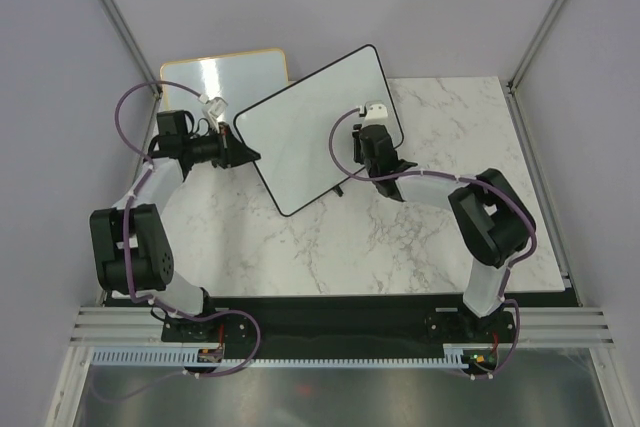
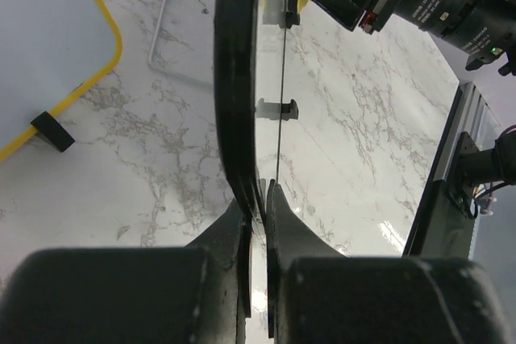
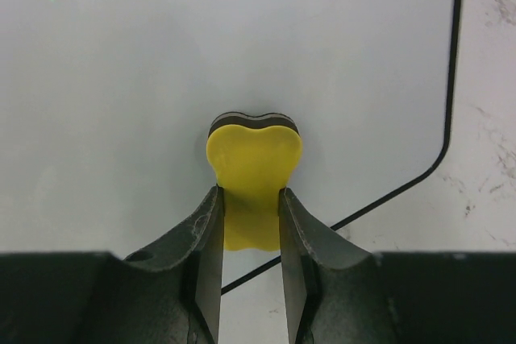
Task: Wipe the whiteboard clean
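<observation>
Top view: the black-framed whiteboard (image 1: 300, 137) lies skewed at mid-bench (image 1: 400, 247), its far edge just beside a smaller orange-framed board (image 1: 215, 72), w/ the L pincer (image 1: 248, 155) at its L edge and the R pincer (image 1: 372, 142) over its R part. L wrist: whiteboard seen edge-on, L pincer closed tight on its black frame. R wrist: R pincer clamped on a yellow eraser (image 3: 254, 155) whose dark pad meets the white face near a rounded corner; no marks show there.
</observation>
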